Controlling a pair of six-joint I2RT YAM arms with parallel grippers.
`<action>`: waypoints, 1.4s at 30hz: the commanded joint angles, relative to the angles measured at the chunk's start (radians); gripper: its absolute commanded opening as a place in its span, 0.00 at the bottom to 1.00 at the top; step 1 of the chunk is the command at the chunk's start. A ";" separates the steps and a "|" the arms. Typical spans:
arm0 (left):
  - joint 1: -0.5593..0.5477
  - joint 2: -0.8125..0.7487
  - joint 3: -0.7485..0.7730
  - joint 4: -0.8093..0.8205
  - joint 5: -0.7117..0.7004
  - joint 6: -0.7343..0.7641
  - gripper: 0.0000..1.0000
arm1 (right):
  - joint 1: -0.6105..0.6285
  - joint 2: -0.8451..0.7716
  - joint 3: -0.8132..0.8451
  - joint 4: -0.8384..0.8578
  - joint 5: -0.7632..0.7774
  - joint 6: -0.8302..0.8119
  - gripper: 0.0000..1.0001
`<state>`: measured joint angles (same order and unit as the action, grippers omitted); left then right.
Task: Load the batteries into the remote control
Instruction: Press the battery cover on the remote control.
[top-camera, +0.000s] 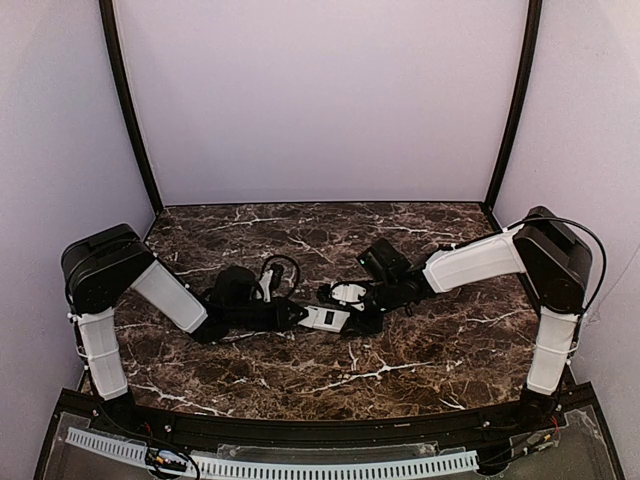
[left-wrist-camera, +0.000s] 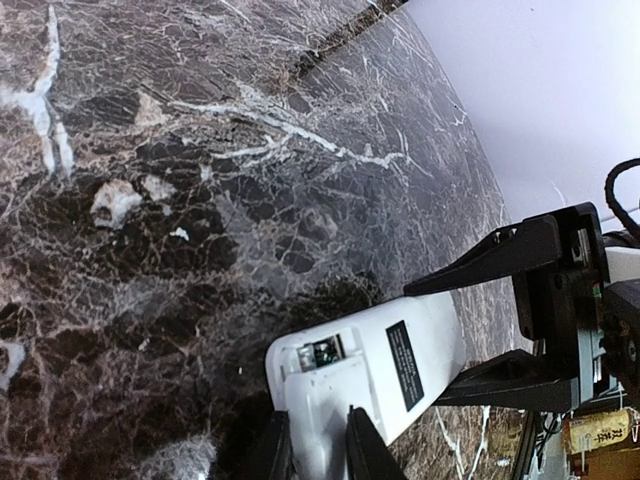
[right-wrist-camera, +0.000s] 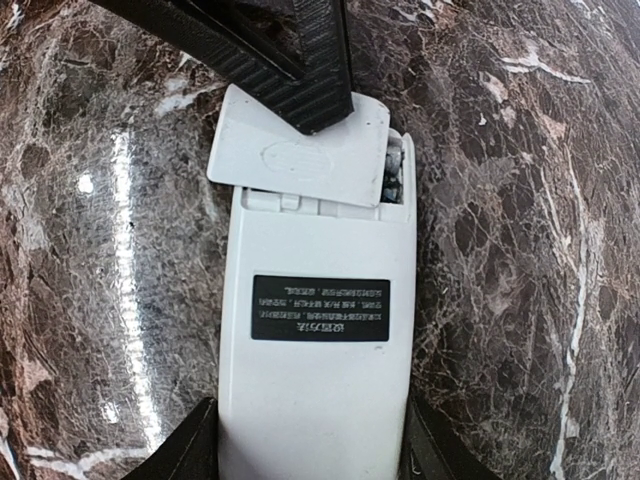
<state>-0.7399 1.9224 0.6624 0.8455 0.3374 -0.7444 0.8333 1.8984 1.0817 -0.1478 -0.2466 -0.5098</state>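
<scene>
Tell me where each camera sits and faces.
Top external: above, behind the bases, looking down on the table; left gripper and right gripper meet at the remote control.
Left wrist: low, facing the right gripper along the remote; own fingers at bottom.
Right wrist: above the remote's back, looking down; own fingers at bottom, left gripper at top.
Wrist views share the black label.

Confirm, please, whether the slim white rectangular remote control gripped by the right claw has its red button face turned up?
Not quite: the slim white rectangular remote control in the right claw has its plain white back, with the black label, turned up, not its red button face, as the right wrist view shows.
</scene>
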 joint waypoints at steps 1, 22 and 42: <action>-0.010 0.019 -0.032 0.048 -0.030 -0.046 0.19 | 0.004 0.010 -0.012 0.037 0.021 0.031 0.46; -0.008 0.075 -0.104 0.301 -0.082 -0.191 0.00 | 0.005 0.015 -0.013 0.041 0.056 0.046 0.42; -0.009 0.154 -0.125 0.557 -0.104 -0.328 0.00 | 0.012 -0.011 -0.068 0.114 0.104 0.091 0.36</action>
<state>-0.7444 2.0411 0.5526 1.3220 0.2447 -1.0267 0.8486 1.8797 1.0222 -0.0521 -0.2012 -0.4389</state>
